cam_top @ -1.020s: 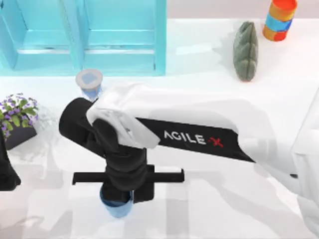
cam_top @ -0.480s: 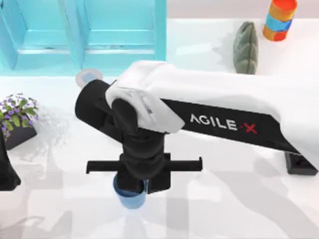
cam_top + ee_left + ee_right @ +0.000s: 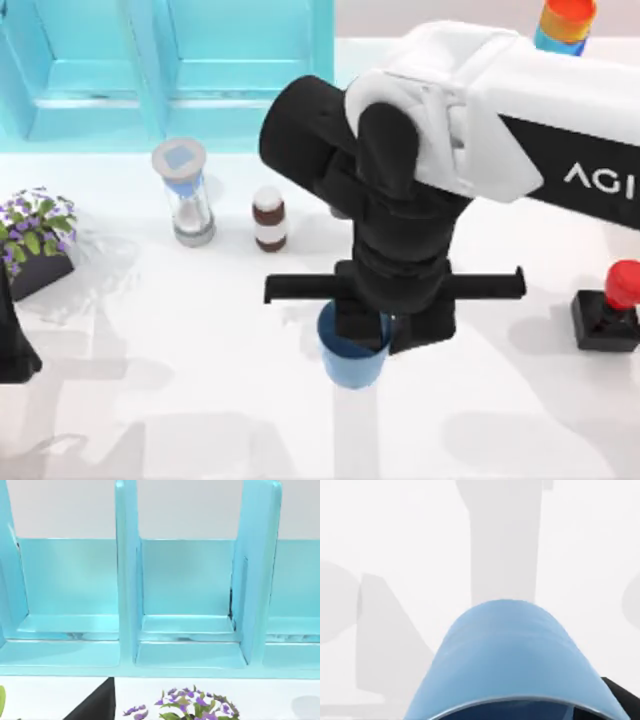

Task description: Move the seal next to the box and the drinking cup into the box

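The light, stiff drinking cup (smooth, likely slippery) is held at its rim by the right pincer, clamped over the counter.

My white glossy table carried a blue-capped hourglass, a brown-and-white small bottle, a red-knobbed black seal and a potted purple flower.

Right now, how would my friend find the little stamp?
Start at the turquoise box along the table's far edge, then go to the table's right side. The seal sits there: a red round knob on a black square block, unlike the brown-and-white bottle.
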{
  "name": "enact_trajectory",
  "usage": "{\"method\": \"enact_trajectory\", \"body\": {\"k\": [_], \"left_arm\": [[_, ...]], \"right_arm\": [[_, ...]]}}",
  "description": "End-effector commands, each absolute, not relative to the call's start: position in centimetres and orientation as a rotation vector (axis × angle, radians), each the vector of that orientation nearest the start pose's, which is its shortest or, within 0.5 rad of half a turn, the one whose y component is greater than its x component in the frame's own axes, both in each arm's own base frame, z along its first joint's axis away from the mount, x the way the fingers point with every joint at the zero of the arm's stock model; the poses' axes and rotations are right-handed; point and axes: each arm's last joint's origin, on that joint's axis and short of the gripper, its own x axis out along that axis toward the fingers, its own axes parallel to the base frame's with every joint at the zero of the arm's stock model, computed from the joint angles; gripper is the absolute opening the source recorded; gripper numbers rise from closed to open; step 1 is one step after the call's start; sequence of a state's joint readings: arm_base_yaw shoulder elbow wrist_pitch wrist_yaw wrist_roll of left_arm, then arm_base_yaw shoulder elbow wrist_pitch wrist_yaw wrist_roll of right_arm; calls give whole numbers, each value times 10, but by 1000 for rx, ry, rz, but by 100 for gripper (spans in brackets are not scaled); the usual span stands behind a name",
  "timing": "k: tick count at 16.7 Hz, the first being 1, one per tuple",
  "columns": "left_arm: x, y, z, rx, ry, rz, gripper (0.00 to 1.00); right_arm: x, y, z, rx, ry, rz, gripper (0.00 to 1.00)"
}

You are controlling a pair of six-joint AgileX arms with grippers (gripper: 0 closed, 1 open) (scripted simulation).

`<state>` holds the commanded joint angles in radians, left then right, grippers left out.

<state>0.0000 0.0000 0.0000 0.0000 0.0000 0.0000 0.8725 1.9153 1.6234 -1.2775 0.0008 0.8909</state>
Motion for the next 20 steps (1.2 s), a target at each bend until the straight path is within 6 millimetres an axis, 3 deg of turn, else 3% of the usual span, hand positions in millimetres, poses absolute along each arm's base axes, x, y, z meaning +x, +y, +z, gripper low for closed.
{"method": "enact_trajectory", "body": {"k": [5, 9, 12, 15, 18, 20], "left_arm": [[106, -1, 160, 0, 0, 0, 100], [106, -1, 160, 0, 0, 0, 100], [106, -1, 160, 0, 0, 0, 100], [106, -1, 160, 0, 0, 0, 100], [106, -1, 160, 0, 0, 0, 100], [106, -1, 160, 0, 0, 0, 100]], "right_arm": [[235, 284, 236, 7, 1570, -8, 0], [264, 251, 234, 1, 1580, -11, 0], [296, 200, 234, 1, 1590, -11, 0], [321, 131, 235, 8, 1594, -5, 0], [331, 50, 237, 18, 1585, 4, 0], [325, -5, 239, 23, 1575, 9, 0]]}}
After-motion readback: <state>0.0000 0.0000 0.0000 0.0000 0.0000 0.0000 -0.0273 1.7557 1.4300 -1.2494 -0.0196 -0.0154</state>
